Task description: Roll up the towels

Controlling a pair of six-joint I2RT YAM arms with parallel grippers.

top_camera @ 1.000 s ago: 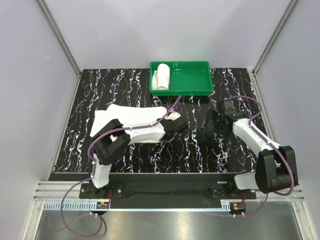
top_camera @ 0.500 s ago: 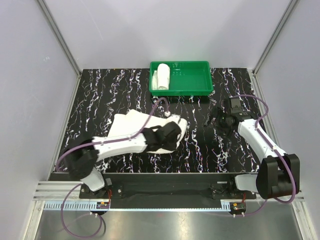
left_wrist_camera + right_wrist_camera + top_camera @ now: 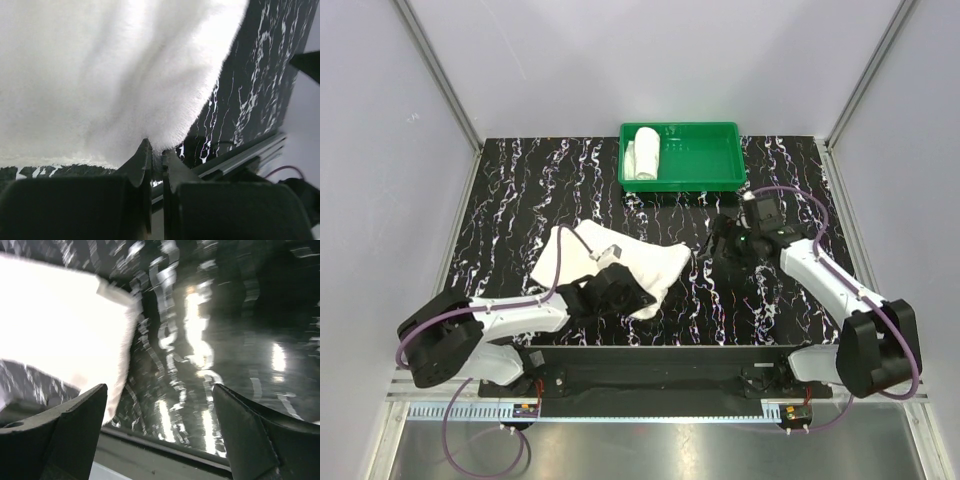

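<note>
A white towel [image 3: 625,262] lies spread and rumpled on the black marbled table [image 3: 520,200], left of centre. My left gripper [image 3: 632,297] is low at the towel's near edge. In the left wrist view this gripper [image 3: 157,152] is shut on the fluffy edge of that towel [image 3: 110,70]. A second towel [image 3: 646,152] sits rolled up in the left end of the green tray [image 3: 710,165]. My right gripper [image 3: 720,247] hovers just right of the spread towel, its jaws wide open. In the right wrist view this gripper [image 3: 160,410] holds nothing, and the towel's corner [image 3: 60,325] lies at the left.
The green tray stands at the back centre of the table. Grey walls close in the left, right and back sides. The metal rail [image 3: 650,365] with both arm bases runs along the near edge. Purple cables [image 3: 790,195] loop beside each arm.
My left arm has risen a little, dragging the towel's pinched edge toward the near side. The right gripper has moved left, closer to the towel's right corner.
</note>
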